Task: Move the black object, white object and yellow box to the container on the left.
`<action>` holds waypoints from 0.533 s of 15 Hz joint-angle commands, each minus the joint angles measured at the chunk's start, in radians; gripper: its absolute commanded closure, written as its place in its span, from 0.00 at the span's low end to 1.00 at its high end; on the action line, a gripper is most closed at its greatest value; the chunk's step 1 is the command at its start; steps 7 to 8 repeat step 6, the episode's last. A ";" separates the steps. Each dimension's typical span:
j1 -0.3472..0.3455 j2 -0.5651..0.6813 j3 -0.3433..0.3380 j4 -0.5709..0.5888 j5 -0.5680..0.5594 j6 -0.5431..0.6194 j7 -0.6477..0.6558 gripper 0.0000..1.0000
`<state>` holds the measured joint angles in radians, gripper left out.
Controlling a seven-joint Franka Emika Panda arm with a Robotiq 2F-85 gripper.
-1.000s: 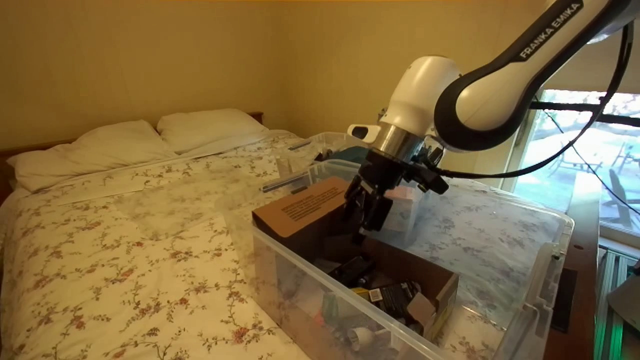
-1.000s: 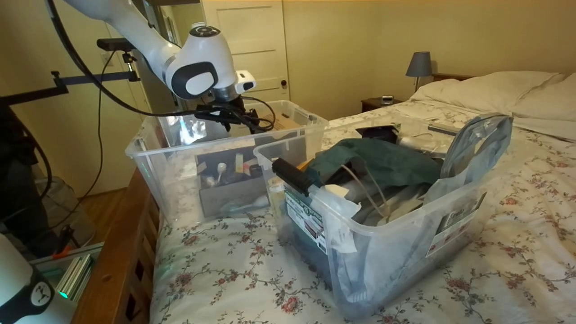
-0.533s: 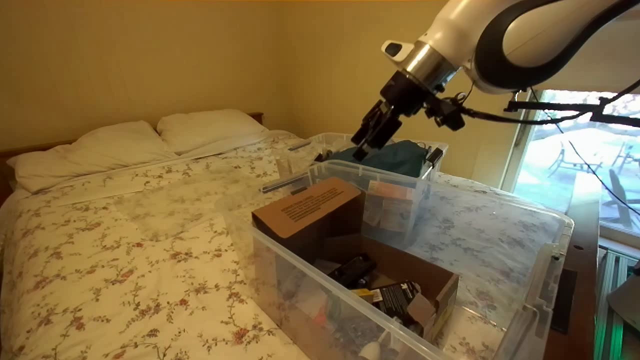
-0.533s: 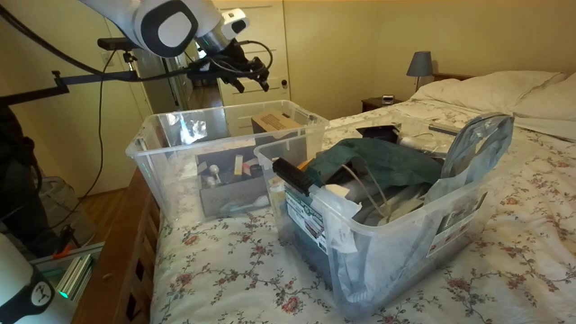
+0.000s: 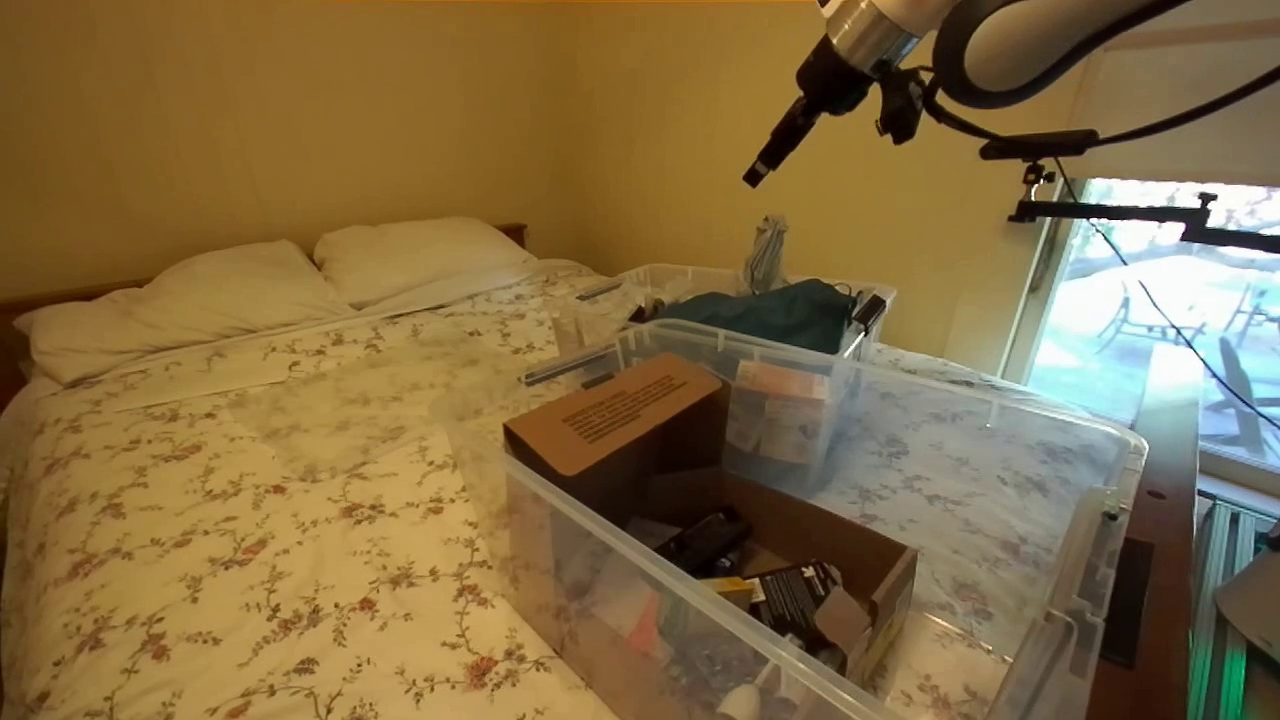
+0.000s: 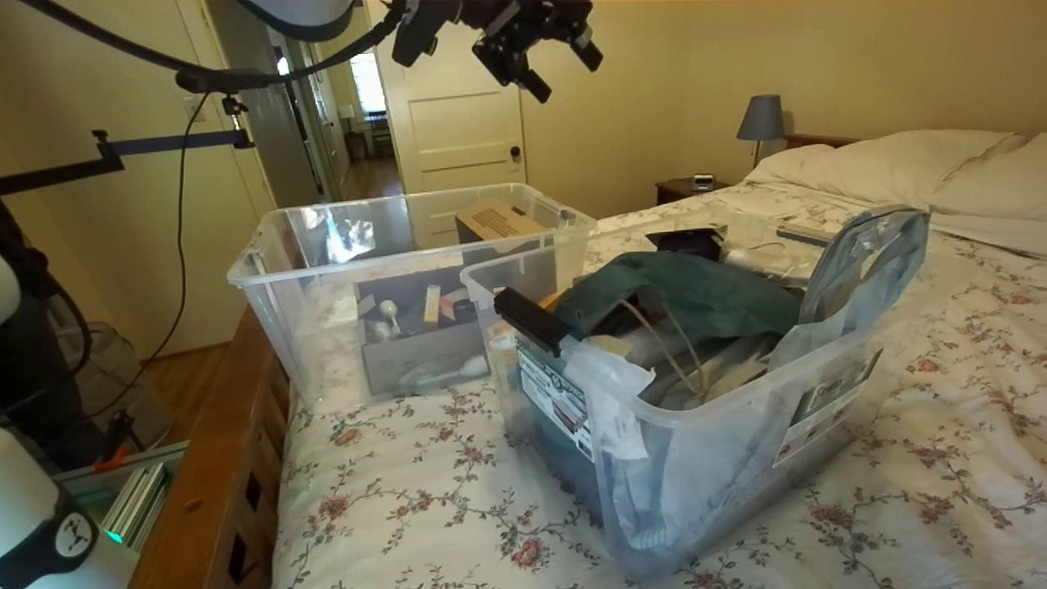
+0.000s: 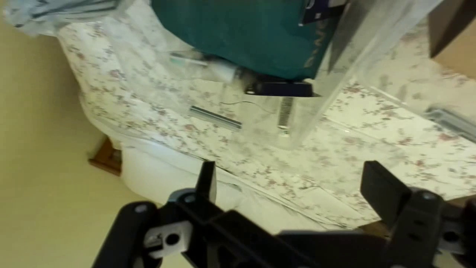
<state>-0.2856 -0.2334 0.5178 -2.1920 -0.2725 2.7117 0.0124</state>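
Note:
My gripper [image 7: 289, 163] is open and empty, its black fingers wide apart. It hangs high above the container with the green bag and shows in both exterior views [image 5: 755, 178] [image 6: 564, 72]. An open cardboard box [image 5: 815, 515] stands in a clear container [image 5: 640, 555]. Inside it are a black object [image 5: 705, 540], a yellow box [image 6: 432, 303] and a white object [image 6: 388, 309] with a rounded head. The other clear container [image 6: 687, 421] holds a green bag [image 6: 679, 286]. Which container is meant by left, I cannot tell. The box's contents are out of the wrist view.
A grey-blue plastic bag [image 6: 875, 262] stands up above the green bag's container rim. A black handle [image 6: 530, 319] juts over its corner. A camera arm [image 6: 176, 143] stands beside the bed. A wooden bed frame [image 6: 200, 483] runs along the edge.
My gripper has risen out of the cardboard box and swung up over the green bag's container, turning as it goes. The white object in the box has shifted slightly.

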 commanded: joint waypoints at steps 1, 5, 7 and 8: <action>0.088 0.030 -0.094 0.034 -0.100 -0.031 0.075 0.00; 0.080 0.061 -0.078 0.074 -0.121 -0.053 0.103 0.00; 0.080 0.062 -0.077 0.075 -0.121 -0.053 0.104 0.00; 0.080 0.062 -0.077 0.075 -0.121 -0.053 0.104 0.00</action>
